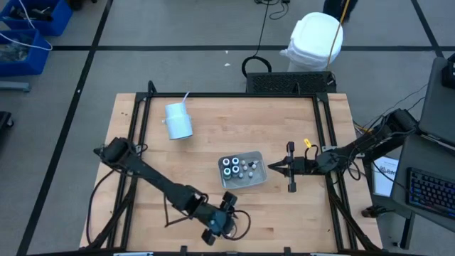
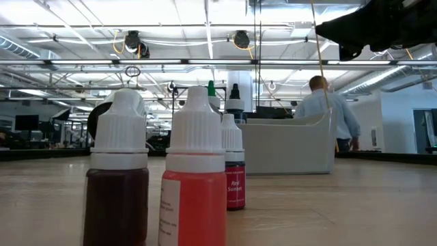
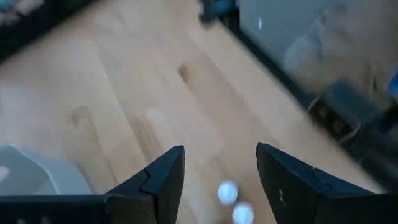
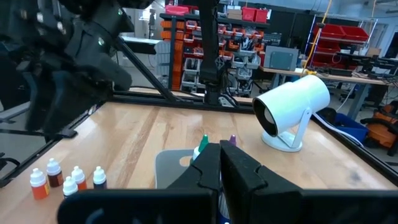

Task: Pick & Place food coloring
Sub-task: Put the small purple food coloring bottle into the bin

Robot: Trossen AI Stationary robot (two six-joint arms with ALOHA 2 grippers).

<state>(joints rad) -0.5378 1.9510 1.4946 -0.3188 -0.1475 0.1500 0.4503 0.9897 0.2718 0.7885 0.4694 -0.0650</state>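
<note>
The clear tray (image 1: 244, 171) sits near the middle of the wooden table (image 1: 213, 121) and serves as the landmark here. Inside it stand four dark round bottles (image 1: 230, 166) with white-ringed tops, grouped on the side toward the left arm, with a few smaller white-capped bottles beside them.

The left gripper (image 1: 226, 210) hovers over the table just in front of the tray, toward the table's near edge. Its fingers (image 3: 163, 177) are spread apart, holding nothing. In the left wrist view, two small white caps (image 3: 227, 192) show on the wood below the gap between the fingers.

More small bottles (image 4: 55, 176) stand in a loose cluster on the table, seen in the right wrist view off to one side of the tray, close under the left arm. In the low view three of them stand upright very near the camera: a dark brown one (image 2: 117, 172), a red-orange one (image 2: 196, 171) just beside it, and a crimson one (image 2: 233, 164) slightly behind.

The right gripper (image 1: 273, 167) is held in the air beside the tray on the right arm's side, fingers pressed together and empty.

A white lamp (image 1: 178, 119) with a cord stands upright on its base well beyond the tray, toward the table's far left corner.

A person (image 2: 330, 109) stands in the room behind the table.
</note>
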